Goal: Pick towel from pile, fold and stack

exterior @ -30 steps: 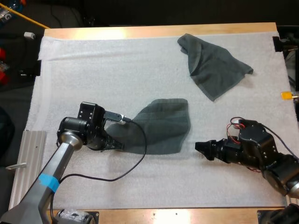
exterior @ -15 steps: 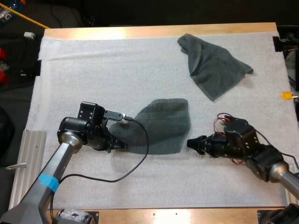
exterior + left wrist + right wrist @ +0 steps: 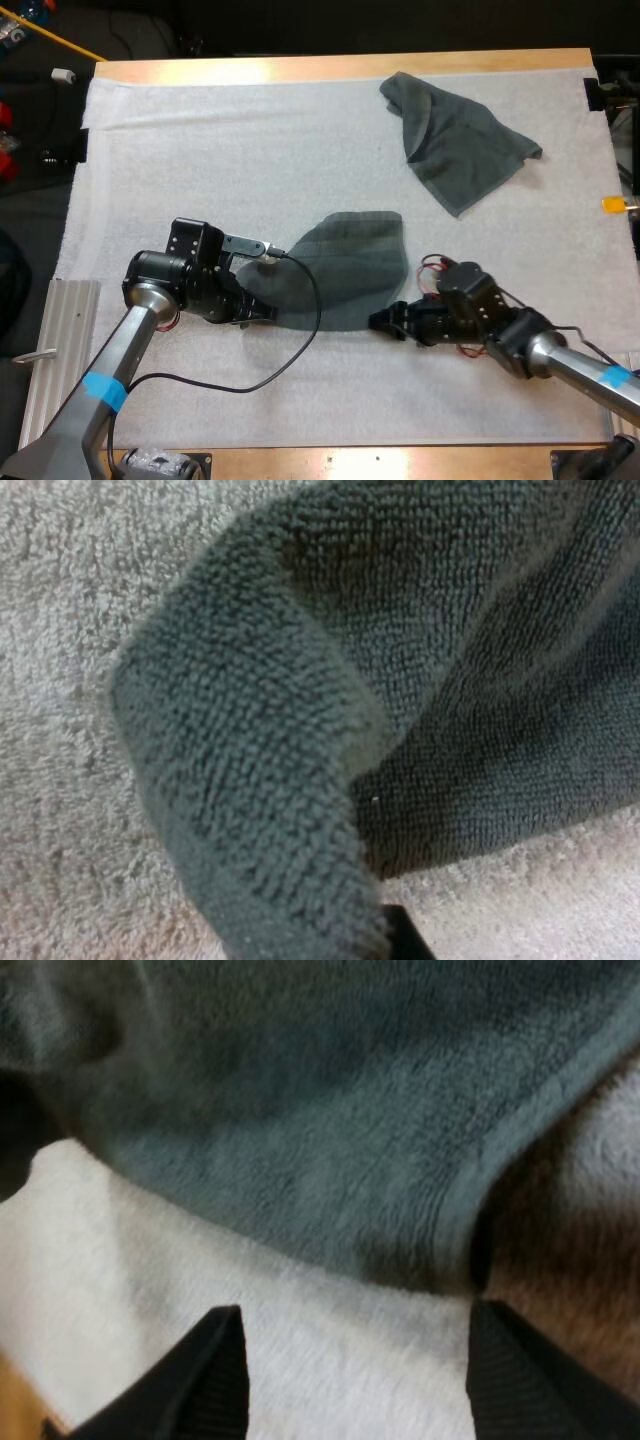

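Grey-green towel (image 3: 350,265) mid-frame: right gripper (image 3: 379,322) (released) has reached its lower-right corner; left gripper (image 3: 265,312) clamps it, so a fold is likely next.

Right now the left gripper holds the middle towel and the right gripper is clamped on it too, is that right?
Not quite. The right gripper is open: in the right wrist view its fingers stand apart, just short of the edge of the middle towel. The left gripper does hold it.
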Motion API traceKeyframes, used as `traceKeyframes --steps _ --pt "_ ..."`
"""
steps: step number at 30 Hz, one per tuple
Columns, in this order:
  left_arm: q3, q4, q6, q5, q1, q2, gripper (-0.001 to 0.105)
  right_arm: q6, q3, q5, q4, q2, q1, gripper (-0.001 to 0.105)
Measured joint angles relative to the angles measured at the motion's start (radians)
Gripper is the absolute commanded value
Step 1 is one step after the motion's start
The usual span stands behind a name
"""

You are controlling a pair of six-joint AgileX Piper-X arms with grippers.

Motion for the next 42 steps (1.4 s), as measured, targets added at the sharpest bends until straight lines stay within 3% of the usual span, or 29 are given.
traceKeyframes --steps 10,13,18,23,29,35,37,38,42 --pt "0.000 0.000 0.000 0.026 0.000 0.000 0.000 0.095 -0.021 0.037 -0.097 0.114 0.003 0.046" --pt "0.000 0.000 0.000 0.036 0.000 0.000 0.000 0.105 -0.035 0.035 -0.122 0.121 0.003 0.036" --pt "0.000 0.000 -0.002 0.084 0.000 0.000 0.000 0.115 -0.060 -0.005 -0.125 0.123 0.003 0.001" --pt "0.000 0.000 -0.002 0.154 0.000 0.000 0.000 0.115 -0.104 -0.052 -0.126 0.122 0.003 0.000" --pt "-0.014 0.017 0.004 0.172 0.000 0.000 0.000 0.115 -0.174 -0.057 -0.104 0.067 0.003 0.000" --pt "-0.046 0.026 0.008 0.172 0.000 0.000 0.000 0.099 -0.263 0.112 0.035 -0.002 0.003 0.000" --pt "-0.047 0.026 0.008 0.174 0.000 0.000 0.000 0.093 -0.285 0.153 0.076 -0.004 0.003 0.007" --pt "-0.047 0.026 0.008 0.174 0.000 0.000 0.000 0.089 -0.292 0.159 0.096 -0.004 0.003 0.018" --pt "-0.047 0.026 0.008 0.174 0.000 0.000 0.000 0.043 -0.301 0.192 0.199 -0.004 0.003 0.072"
